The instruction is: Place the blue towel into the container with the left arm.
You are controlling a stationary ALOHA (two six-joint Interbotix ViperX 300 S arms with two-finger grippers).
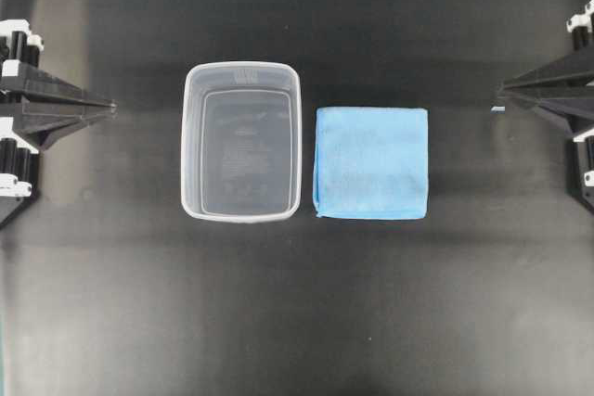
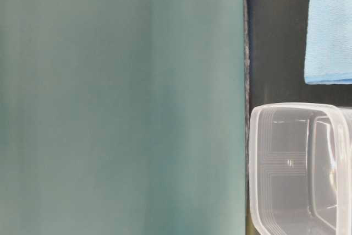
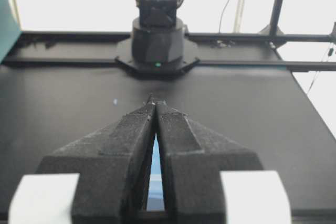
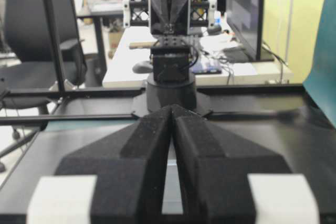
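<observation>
Nothing is picked up yet; I am at the very start.

My left gripper (image 1: 109, 107) is clenched on nothing, and so is my right gripper (image 1: 499, 92). Past the box (image 1: 241, 141), just off its far side, the blue towel (image 1: 371, 162) lies flat on the table (image 1: 297, 303). I think I must reach over. The side view cuts both off.

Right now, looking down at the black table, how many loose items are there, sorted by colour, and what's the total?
Light blue, folded square microfibre towel: 1
Clear, translucent rectangular plastic tub: 1
Total: 2
</observation>
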